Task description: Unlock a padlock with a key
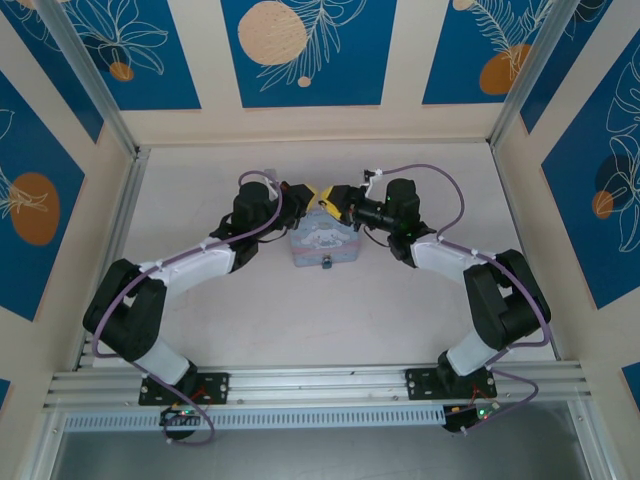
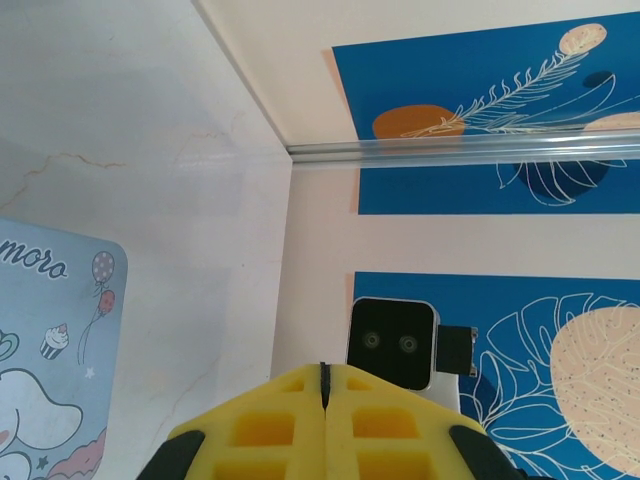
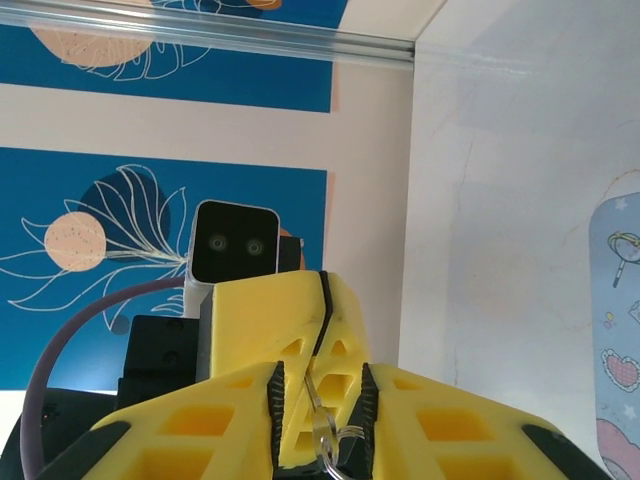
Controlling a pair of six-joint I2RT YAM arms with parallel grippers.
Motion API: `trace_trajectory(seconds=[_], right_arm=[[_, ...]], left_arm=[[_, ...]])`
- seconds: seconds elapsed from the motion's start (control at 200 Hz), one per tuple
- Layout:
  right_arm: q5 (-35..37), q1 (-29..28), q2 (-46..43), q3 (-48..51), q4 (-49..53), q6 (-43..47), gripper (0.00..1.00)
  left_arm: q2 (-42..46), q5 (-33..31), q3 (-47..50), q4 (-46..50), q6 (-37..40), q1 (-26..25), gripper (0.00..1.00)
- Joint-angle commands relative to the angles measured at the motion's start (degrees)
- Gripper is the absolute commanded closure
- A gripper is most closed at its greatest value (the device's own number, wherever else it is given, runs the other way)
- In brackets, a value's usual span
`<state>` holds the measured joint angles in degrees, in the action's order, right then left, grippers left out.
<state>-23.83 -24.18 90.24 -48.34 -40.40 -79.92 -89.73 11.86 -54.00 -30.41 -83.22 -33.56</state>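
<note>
Left tool (image 2: pixel 323 372): clamped shut over tin's (image 1: pixel 312 245) far edge | Right tool (image 3: pixel 320 400): jaws partly apart, straddling ringed key (image 3: pixel 322 428); hold unconfirmed, judged re-grip for aiming | Padlock (image 1: pixel 326 265): at tin's near face, awaiting key.

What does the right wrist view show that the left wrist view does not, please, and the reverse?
Right wrist view: the right gripper, a thin metal ring between its fingers, the left gripper closed just ahead, and a purple cable. Left wrist view: the left gripper's shut seam from behind, and lettering on the tin. Both: the tin, the other arm's wrist camera and blue leaf-patterned wall panels.
</note>
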Motion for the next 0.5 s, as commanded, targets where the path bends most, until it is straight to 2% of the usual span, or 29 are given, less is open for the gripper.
trace_trajectory(seconds=[0.0, 0.495], right_arm=[[-1.18, -0.51, 0.46, -0.01, -3.01, -0.55, 0.70], [-0.94, -1.83, 1.78, 1.82, -5.61, -2.58, 0.74]], left_arm=[[0.80, -1.22, -1.11, 0.28, 1.46, -0.68, 1.00], [1.04, -2.46, -0.93, 0.14, 1.41, -0.75, 1.00]])
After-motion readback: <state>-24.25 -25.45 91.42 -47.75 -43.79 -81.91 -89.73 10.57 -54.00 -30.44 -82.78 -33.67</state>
